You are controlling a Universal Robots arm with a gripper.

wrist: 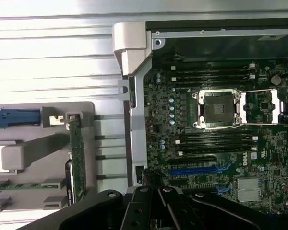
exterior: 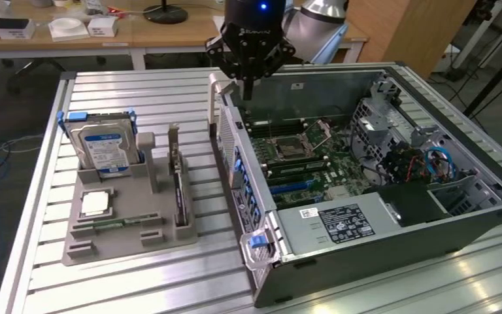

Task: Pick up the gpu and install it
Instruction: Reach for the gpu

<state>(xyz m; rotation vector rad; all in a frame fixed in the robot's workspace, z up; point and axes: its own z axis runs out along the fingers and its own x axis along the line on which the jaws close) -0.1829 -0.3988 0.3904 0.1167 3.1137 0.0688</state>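
**Exterior view**
- Pincer (exterior: 248, 90): black, clenched, grasping nothing. It hangs tips-down over the far rim of the computer case (exterior: 391, 255).
- Gpu (exterior: 178, 186): a thin card standing on edge in a slot of the grey tray (exterior: 129, 247), which sits on the slatted table (exterior: 129, 98). Not yet picked up.
- Key relation: the gpu lies from the pincer toward the exterior view's left and nearer the camera. The two are well apart, with the case's side wall between them. The card's long axis runs far-to-near, roughly parallel to that wall.
- Hard drive (exterior: 102, 149): upright at the tray's far end, with blue clips and a blue-and-white label. The print is too small to read.
- Label (exterior: 345, 221): black and white, on the silver box at the case's near end. The writing is too small to read.

**Wrist view**
- Pincer (wrist: 158, 203): dark body over the motherboard (wrist: 216, 139), just inside the case wall.
- Gpu (wrist: 78, 158): seen edge-on as a narrow green strip in the tray (wrist: 19, 158), on the far side of the case wall from the pincer. A strip of bare table (wrist: 53, 57) separates tray and case. The card's long axis is parallel to the wall.
- Motherboard fittings: an empty processor socket (wrist: 218, 108), black memory slots and one blue slot (wrist: 197, 170).
- Writing: small white lettering on the board appears to read DELL.
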